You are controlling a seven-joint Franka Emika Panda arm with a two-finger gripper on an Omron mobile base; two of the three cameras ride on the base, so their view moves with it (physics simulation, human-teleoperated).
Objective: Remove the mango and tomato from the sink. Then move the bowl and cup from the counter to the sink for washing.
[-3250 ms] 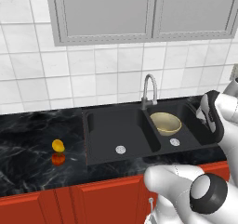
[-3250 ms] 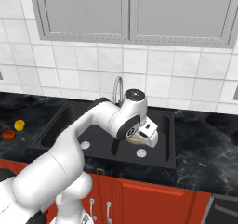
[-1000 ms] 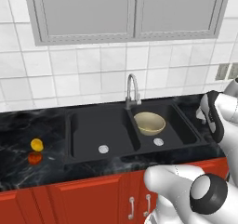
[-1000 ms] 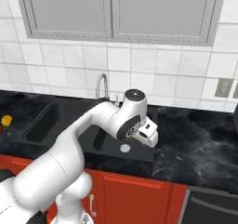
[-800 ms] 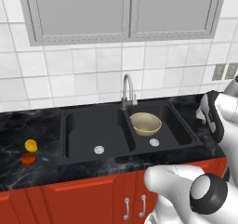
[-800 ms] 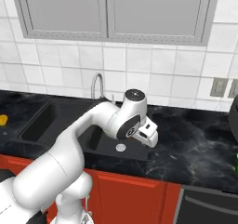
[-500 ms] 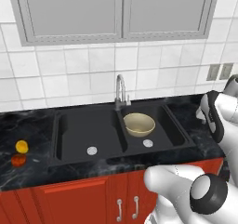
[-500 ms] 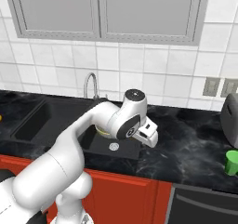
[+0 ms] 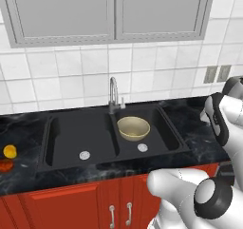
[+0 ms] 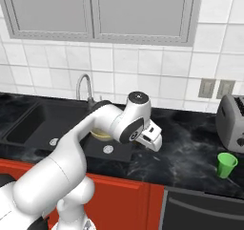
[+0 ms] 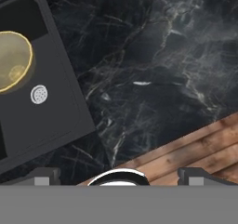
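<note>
Right base view shows us the cup standing upright on the counter near the toaster, well apart from our gripper, which hangs over the marble just right of the sink. We see the finger tips far apart in the hand view — the jaws stand wide and hold nothing. The bowl already rests in the right basin beside its drain, so it is placed for washing. The mango and tomato lie together on the counter left of the sink — out of the basins. We judge that only the cup remains, and the open jaws suit its approach
</note>
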